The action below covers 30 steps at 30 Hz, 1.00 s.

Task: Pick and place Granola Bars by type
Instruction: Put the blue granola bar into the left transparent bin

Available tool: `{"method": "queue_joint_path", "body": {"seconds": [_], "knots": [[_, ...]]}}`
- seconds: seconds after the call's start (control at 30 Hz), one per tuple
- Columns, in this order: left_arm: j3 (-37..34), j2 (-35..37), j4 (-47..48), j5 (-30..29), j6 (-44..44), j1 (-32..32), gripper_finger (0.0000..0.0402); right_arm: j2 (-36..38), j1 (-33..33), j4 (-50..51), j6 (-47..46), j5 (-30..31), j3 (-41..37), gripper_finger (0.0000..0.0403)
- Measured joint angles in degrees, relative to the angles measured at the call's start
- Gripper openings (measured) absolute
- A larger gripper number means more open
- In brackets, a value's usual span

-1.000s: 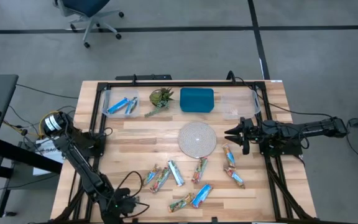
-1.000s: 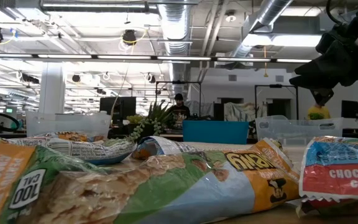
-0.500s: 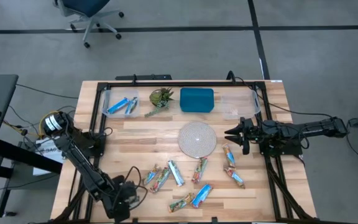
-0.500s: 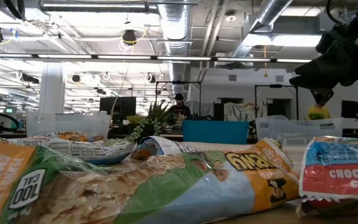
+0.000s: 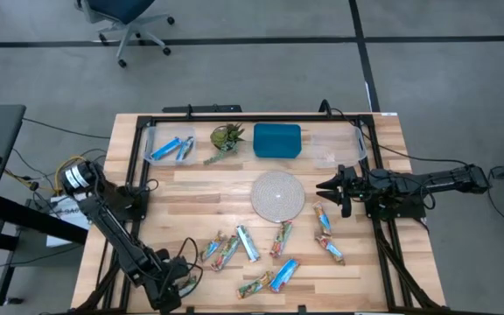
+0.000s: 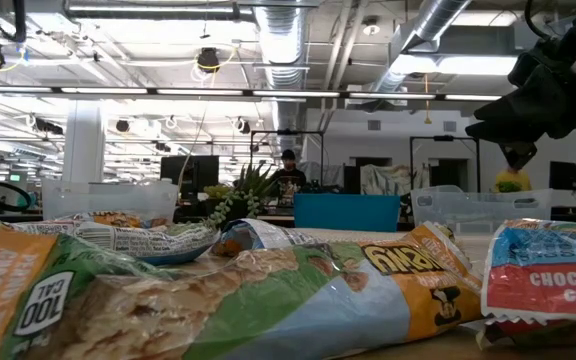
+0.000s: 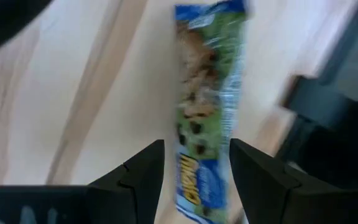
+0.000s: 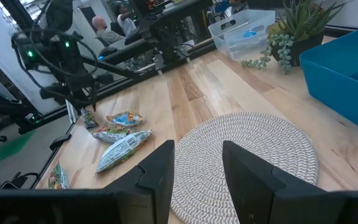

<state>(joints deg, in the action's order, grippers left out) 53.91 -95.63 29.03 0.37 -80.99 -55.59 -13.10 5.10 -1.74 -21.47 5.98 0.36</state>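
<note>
Left wrist view alone shows the left end effector [image 7: 194, 165] part open over a green granola bar [image 7: 207, 106]; overhead it sits at the table's [image 5: 191, 188] seven o'clock corner. Right end effector [image 5: 329, 187], three o'clock, fingers apart, empty. Clear bin [image 5: 166, 147] at eleven o'clock holds blue bars [image 5: 166, 149]. Remaining bars [image 5: 274, 249] lie loose at six o'clock.

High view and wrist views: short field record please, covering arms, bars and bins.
left pincer: front left of table, part open over green bar
right pincer: open, holds nothing, right of mat
loose bars: mixed types, scattered in front of mat
sorted: blue bars in back-left clear bin
other: plant and blue box at back
</note>
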Motion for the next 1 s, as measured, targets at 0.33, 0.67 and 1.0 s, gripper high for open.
{"method": "queue_joint_path", "body": {"seconds": [0.33,0.67,1.0], "knots": [[3.4,-4.8,-0.3,0.3,4.2,-0.2,0.0174,0.0,0.0,0.0,0.0,0.0,0.0,0.0127],[3.4,-4.8,-0.4,0.5,4.2,-0.2,0.0133,0.0,0.0,0.0,0.0,0.0,0.0,0.0127],[3.4,-4.8,-0.5,0.3,4.2,0.1,0.0041,0.0,0.0,0.0,0.0,0.0,0.0,0.0127]]}}
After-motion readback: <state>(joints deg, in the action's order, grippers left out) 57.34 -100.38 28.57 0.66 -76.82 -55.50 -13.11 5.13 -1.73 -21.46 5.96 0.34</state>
